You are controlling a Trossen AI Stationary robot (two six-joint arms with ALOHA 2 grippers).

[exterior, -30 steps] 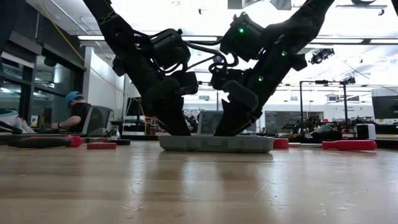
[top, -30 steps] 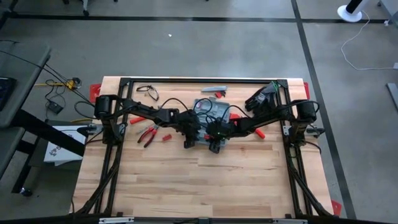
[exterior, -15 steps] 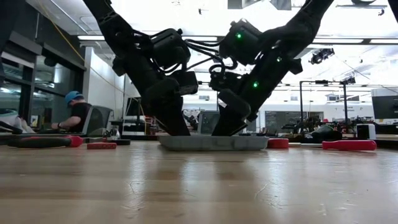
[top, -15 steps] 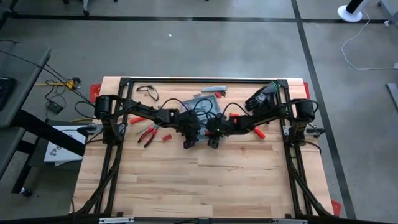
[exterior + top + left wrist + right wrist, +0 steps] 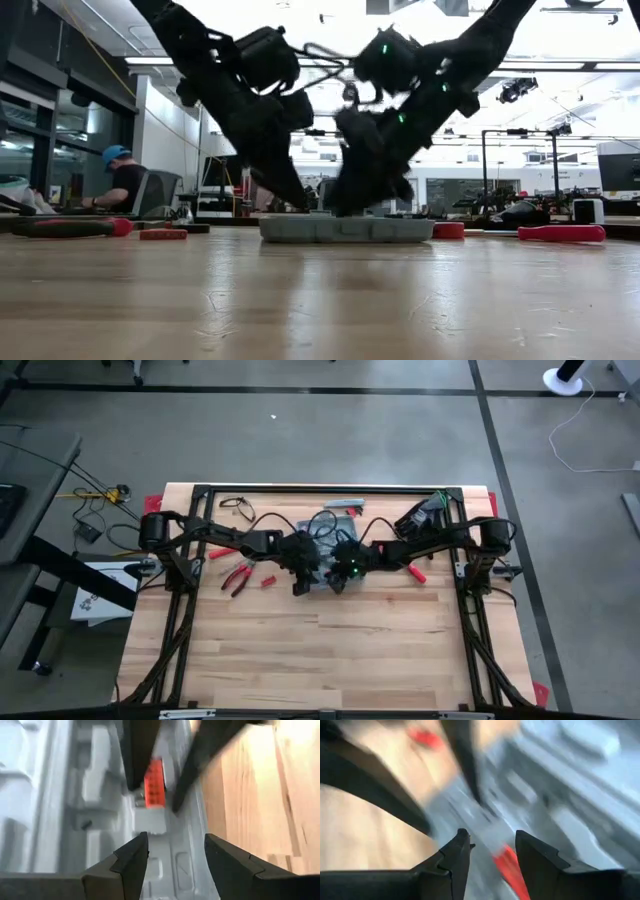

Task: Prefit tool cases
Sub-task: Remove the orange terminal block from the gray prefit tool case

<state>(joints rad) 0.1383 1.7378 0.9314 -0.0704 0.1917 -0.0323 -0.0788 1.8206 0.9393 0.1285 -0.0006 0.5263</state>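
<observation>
Both grippers over the open tool case [image 5: 322, 575] — jaws apart (empty)

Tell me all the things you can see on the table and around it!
Tool case: one, grey-blue, open, lying flat mid-table under both arms, with moulded recesses inside.
Orange piece: one, inside the case, close to the other arm's fingers.
Pliers: one pair, red handles, left of the case.
Small red parts: a few, scattered by the pliers and to the right of the case.
Glasses: one pair, dark, far left of the table.
Grey bar: one, slim, at the far edge.
Black gloves: a dark heap, far right.
Person: one, blue cap, seated in the room behind.
Left gripper: dark, jaws open over the case.
Right gripper: dark, jaws open over the case.
</observation>
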